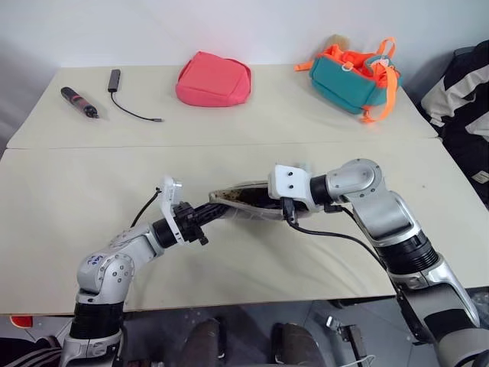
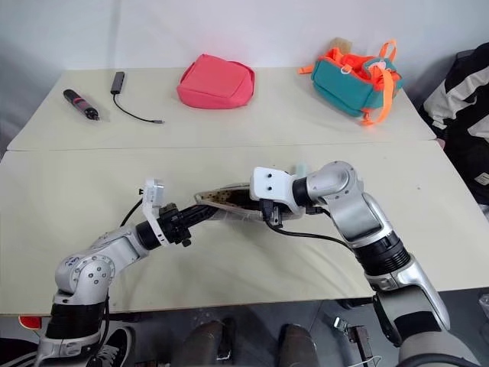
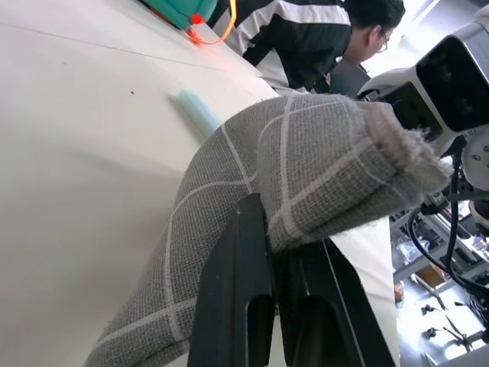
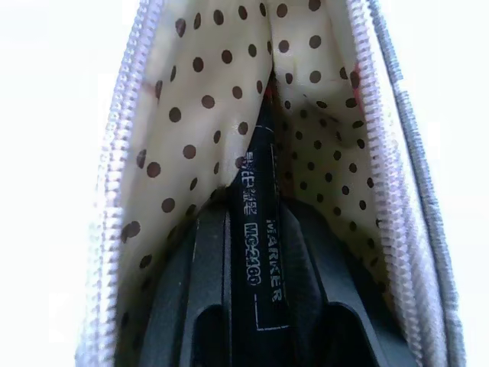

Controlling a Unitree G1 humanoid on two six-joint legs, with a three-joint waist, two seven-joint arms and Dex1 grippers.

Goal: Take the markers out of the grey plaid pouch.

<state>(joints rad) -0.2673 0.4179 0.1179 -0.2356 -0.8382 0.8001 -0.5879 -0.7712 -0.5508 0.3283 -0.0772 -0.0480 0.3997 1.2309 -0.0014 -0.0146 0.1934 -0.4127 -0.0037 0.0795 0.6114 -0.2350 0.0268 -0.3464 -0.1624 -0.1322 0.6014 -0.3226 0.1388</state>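
readable print on the dark marker [image 4: 260, 252] barrel: "marker" and "mc-2100", plus a line of characters too small to read.

count on the table [image 1: 76, 199]: one black pen-like tool [image 1: 79, 102], one black cable with adapter [image 1: 126, 95], one coral-pink pouch [image 1: 213, 79], one teal-and-orange bag [image 1: 351, 76], one grey plaid pouch [image 1: 241, 202], one light green marker [image 3: 197, 111], one dark marker.

all places given relative to the grey plaid pouch, left to right:
- far behind and to the left: black pen-like tool, then black cable.
- at its left end: left gripper [image 1: 200, 222], fingers together, clamped on a fold of the plaid fabric; pouch end lifted off the table.
- far behind: coral-pink pouch.
- inside, against the dotted cream lining, zip teeth on both sides: dark marker, lying between the two black fingers of the right gripper [image 4: 260, 306], jaws clamped on the barrel.
- at its right, open end: right gripper reaching in.
- just beyond on the bare table: light green marker, outside the pouch.
- far behind and to the right: teal-and-orange bag.
- beyond the table's right edge: person in a striped black-and-white top [image 3: 306, 38].
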